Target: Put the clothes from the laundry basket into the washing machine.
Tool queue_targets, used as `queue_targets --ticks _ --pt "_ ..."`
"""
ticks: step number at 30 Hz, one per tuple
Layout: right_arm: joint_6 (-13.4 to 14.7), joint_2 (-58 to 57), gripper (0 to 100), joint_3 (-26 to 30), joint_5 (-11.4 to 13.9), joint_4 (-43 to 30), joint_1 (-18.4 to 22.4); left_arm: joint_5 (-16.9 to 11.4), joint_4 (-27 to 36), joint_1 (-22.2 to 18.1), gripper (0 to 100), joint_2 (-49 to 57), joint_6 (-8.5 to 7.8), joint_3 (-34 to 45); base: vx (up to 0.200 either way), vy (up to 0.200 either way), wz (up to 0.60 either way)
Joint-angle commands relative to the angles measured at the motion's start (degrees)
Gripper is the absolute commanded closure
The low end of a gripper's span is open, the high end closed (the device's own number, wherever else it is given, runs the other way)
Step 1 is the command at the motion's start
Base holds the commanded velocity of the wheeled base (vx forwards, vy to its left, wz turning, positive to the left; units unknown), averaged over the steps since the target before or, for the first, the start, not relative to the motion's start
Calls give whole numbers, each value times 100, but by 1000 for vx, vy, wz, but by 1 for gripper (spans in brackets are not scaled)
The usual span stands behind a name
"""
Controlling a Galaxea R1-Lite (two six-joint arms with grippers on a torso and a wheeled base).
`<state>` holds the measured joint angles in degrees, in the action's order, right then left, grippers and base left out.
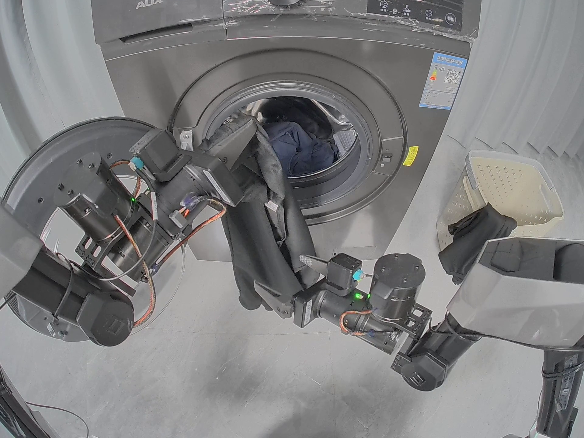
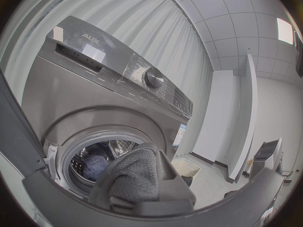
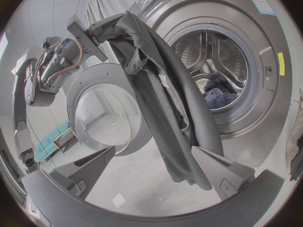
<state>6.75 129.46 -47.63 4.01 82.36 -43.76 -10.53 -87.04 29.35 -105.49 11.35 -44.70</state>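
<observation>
My left gripper point(image 1: 240, 136) is shut on a dark grey garment point(image 1: 261, 232) at the left rim of the washing machine's point(image 1: 292, 62) drum opening. The garment hangs down in front of the machine, well clear of the floor. In the left wrist view the grey cloth point(image 2: 132, 174) bunches over that gripper point(image 2: 151, 174), with the drum behind it. My right gripper point(image 1: 289, 278) is open low down at the garment's hanging end. In the right wrist view its fingers point(image 3: 221, 171) stand wide apart, and the cloth point(image 3: 170, 111) brushes one of them. A blue garment point(image 1: 304, 147) lies inside the drum.
The round door point(image 1: 61, 171) is swung open to the left, behind my left arm. A cream laundry basket point(image 1: 517, 190) stands on the floor at the right of the machine, with a dark cloth point(image 1: 474, 232) draped over its near rim. Grey floor lies below.
</observation>
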Motion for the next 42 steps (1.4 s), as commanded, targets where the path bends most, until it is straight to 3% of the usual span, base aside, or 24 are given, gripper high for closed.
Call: queue_targets --ticks 1,6,12,17,32,42 --pt "37 554 0 -686 126 -124 237 -10 -85 26 100 10 -1 14 0 0 0" --pt "45 923 0 -1319 153 -97 413 -10 -120 35 100 19 -1 23 0 0 0" --pt "54 1063 0 -1662 56 -106 562 -19 -120 35 100 37 -1 23 0 0 0" --pt "28 1230 0 -2022 -234 -141 703 -19 -120 35 100 46 -1 23 0 0 0" --pt "-113 1476 0 -1890 -278 -176 729 -10 -129 9 100 46 -1 14 0 0 0" --pt "-218 1793 0 -2585 -269 -414 562 -10 -129 26 100 28 -1 23 0 0 0"
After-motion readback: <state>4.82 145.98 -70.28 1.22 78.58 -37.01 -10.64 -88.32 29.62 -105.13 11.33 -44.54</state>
